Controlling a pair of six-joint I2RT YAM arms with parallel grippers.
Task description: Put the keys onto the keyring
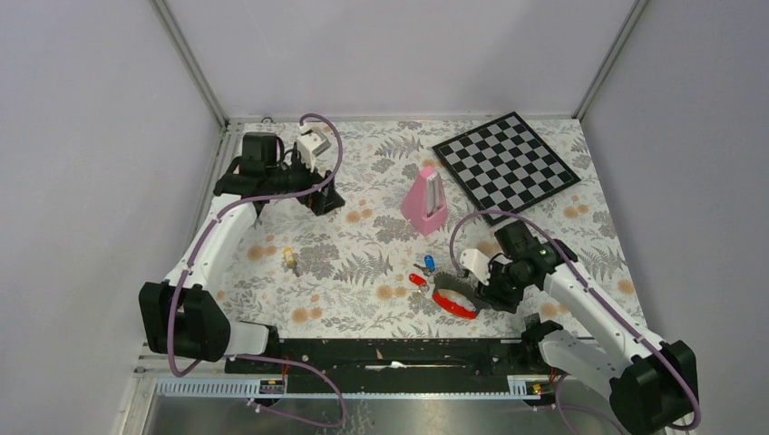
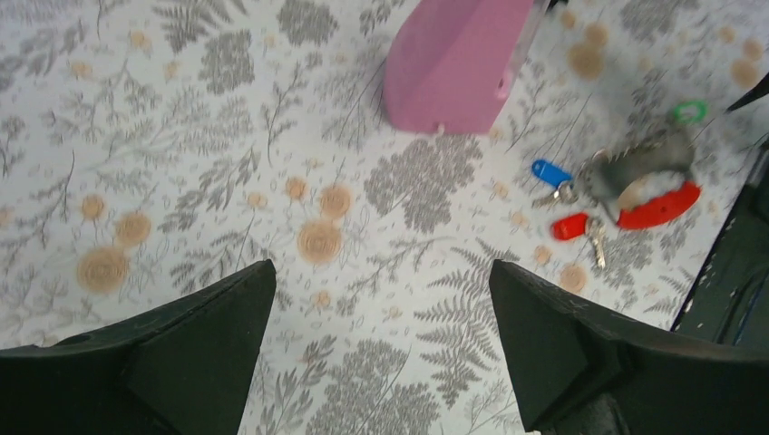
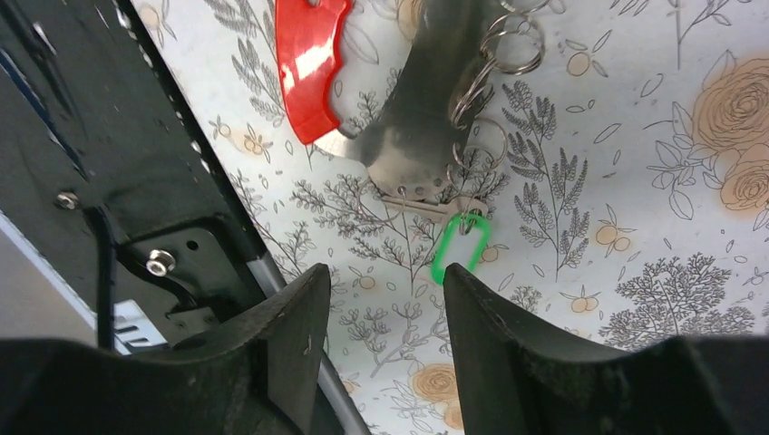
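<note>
Overhead: your left pincer (image 1: 325, 198) is waiting far back, spread wide, out of the way; right pincer (image 1: 473, 292) is hovering at the keyring (image 1: 453, 305). Left wrist: blue key (image 2: 549, 170) and red key (image 2: 569, 226) are lying loose beside it. Right wrist: pincer standing apart, empty, likely lining up on the green key (image 3: 461, 245).

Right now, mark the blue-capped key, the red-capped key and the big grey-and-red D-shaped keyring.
blue-capped key (image 2: 550, 171): left wrist view, blue plastic head.
red-capped key (image 2: 569, 226): left wrist view, red plastic head.
grey-and-red D-shaped keyring (image 3: 308, 72): right wrist view, red curved bar.
</note>
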